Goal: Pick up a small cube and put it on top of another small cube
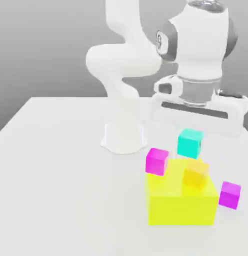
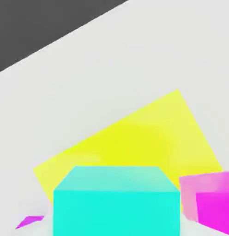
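Note:
The small cyan cube (image 1: 189, 143) hangs just under my gripper (image 1: 191, 132), off the table and slightly behind a large yellow block (image 1: 181, 200). My gripper is shut on it. In the hand view the cyan cube (image 2: 116, 203) sits very close, with the yellow block (image 2: 135, 138) beyond it. A small orange cube (image 1: 196, 173) rests on top of the yellow block, below and in front of the held cube. One magenta cube (image 1: 157, 161) stands at the block's back corner on the exterior view's left. A second magenta cube (image 1: 230, 194) lies on the table on the exterior view's right.
The arm's white base (image 1: 123, 137) stands on the white table (image 1: 61, 190) behind the cubes. The table's far edge (image 1: 66, 98) runs behind the base. In the hand view a magenta cube (image 2: 211, 200) lies beside the cyan one.

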Robot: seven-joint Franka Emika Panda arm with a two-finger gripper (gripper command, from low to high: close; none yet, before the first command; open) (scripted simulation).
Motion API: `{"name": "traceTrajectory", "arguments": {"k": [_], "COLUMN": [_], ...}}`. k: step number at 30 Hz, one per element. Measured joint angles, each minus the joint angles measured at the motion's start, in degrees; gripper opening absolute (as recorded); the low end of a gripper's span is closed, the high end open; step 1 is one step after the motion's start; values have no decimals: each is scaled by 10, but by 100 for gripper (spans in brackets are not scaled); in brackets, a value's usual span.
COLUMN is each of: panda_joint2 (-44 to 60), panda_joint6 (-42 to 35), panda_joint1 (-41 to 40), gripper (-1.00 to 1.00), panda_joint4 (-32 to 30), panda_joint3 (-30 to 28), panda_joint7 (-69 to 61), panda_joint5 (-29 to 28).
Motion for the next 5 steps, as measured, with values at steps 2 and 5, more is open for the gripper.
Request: {"name": "traceTrajectory", "arguments": {"k": [2,5], "panda_joint2": [33,43], "panda_joint6": [44,57], "panda_joint1": [-2,-3], "gripper": [-100,100], "panda_joint4": [-11,-15], "panda_joint3": [10,12], "panda_joint7": [9,11], "panda_joint5": [-8,-10]}}
